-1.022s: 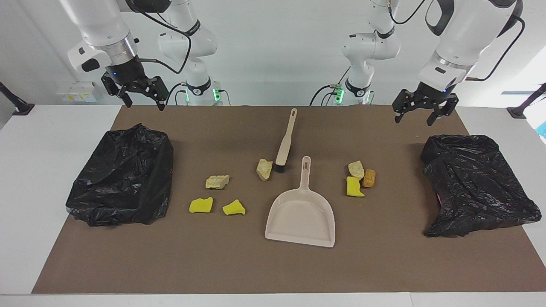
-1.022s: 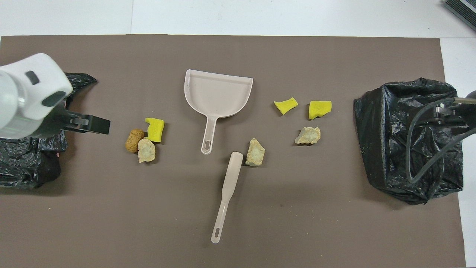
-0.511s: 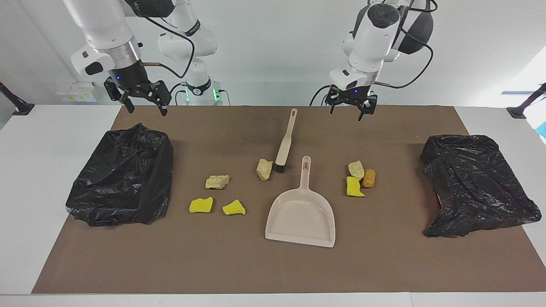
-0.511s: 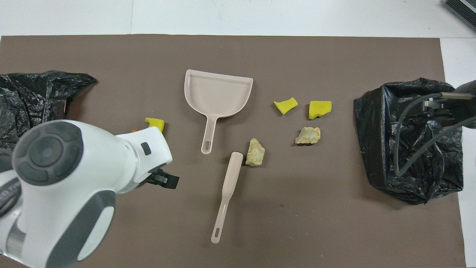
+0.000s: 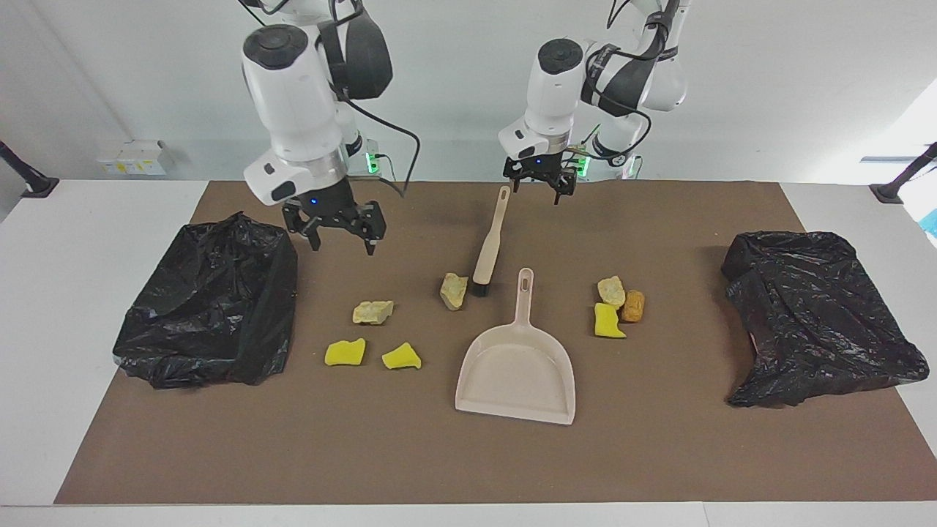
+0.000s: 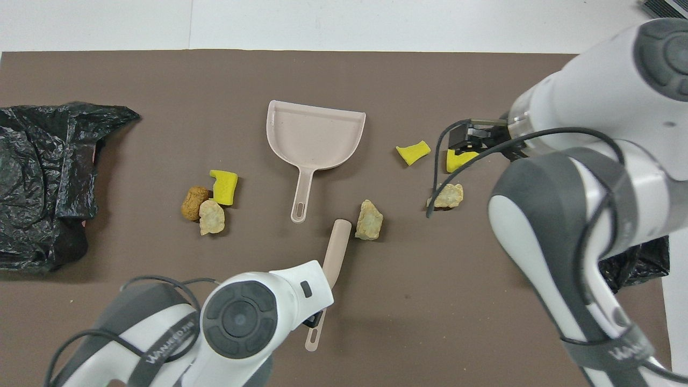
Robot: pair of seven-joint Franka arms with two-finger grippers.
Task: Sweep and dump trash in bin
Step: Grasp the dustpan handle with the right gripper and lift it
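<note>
Brown felt-like mat [image 5: 659, 454]: crumbly foam trash [image 5: 372, 312], both jaws prob. open.

White arms, black grippers, black cables

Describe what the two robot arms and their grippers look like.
Both arms are glossy white with dark grey joint caps and rounded segments. Black cables loop loosely along each. The left gripper and right gripper are black, skeletal two-finger units below silver wrist rings, each showing a small blue light. Green lights glow at the bases.
</note>
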